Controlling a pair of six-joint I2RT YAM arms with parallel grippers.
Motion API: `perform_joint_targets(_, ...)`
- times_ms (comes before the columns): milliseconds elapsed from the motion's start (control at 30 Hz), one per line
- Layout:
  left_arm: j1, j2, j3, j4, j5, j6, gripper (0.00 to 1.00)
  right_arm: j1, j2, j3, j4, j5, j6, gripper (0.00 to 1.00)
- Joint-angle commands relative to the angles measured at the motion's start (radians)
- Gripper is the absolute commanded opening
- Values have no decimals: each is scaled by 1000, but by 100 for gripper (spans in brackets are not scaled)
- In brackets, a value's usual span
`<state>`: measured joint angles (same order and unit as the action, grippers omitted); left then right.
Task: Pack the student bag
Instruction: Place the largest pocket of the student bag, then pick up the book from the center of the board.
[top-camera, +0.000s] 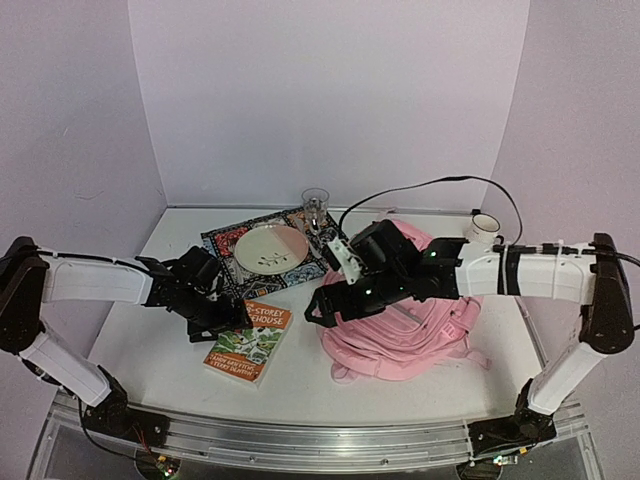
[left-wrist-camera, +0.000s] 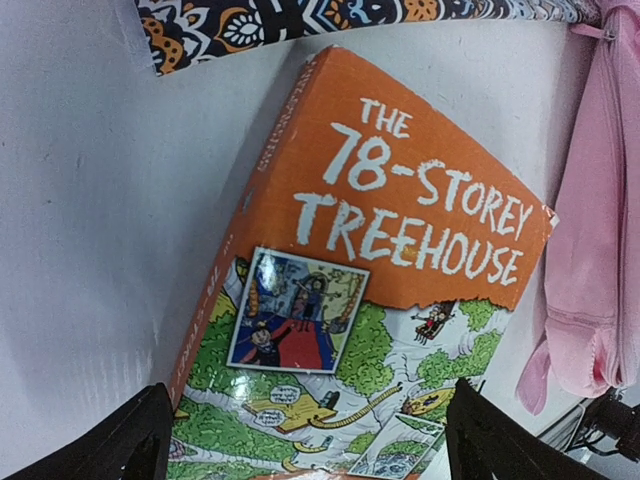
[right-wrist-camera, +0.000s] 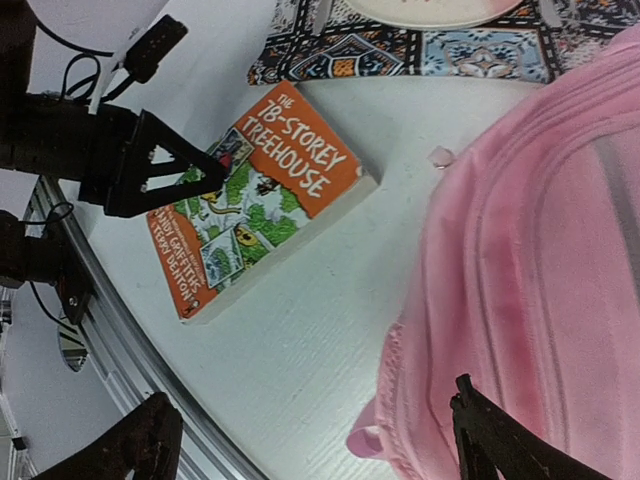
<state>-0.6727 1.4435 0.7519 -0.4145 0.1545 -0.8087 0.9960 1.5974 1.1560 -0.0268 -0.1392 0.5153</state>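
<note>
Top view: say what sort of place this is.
Probably a robot lab booth: plain walls around a white table, left arm and right arm bolted at its edge, bag and book as props.

student bag (top-camera: 400, 335): your right arm (top-camera: 500, 270) lies across its upper part in the top view; the right wrist view cuts it off at the right and bottom edges.
book (left-wrist-camera: 400, 230): the left wrist view cuts off its lower cover; from above, the print under the title is too fine for you to read.
left hand (left-wrist-camera: 310, 445): you see only two dark fingers (left-wrist-camera: 120, 440) at the bottom edge.
right hand (right-wrist-camera: 310, 445): only finger ends at the bottom edge of its own view.
placemat (left-wrist-camera: 300, 20): only a strip along the top of the left wrist view.
plate (right-wrist-camera: 430, 8): just its lower rim, cut by the top edge.
pink speck (right-wrist-camera: 440, 155): on the bench (right-wrist-camera: 330, 300) beside the bag, too small to tell.
</note>
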Motion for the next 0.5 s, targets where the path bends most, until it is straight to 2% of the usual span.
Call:
perform_joint_targets(0,2,34,-35,80,105,-8,94,19,100,87,75,-77,93,94)
perform_joint_targets(300,-61,-15,-70,170,205,-94,90,23,289,145,89,-136,155,92)
perform_joint_targets(467,-61,-107,-85,180,129,-129,89,24,350,161,98,-149,160,84)
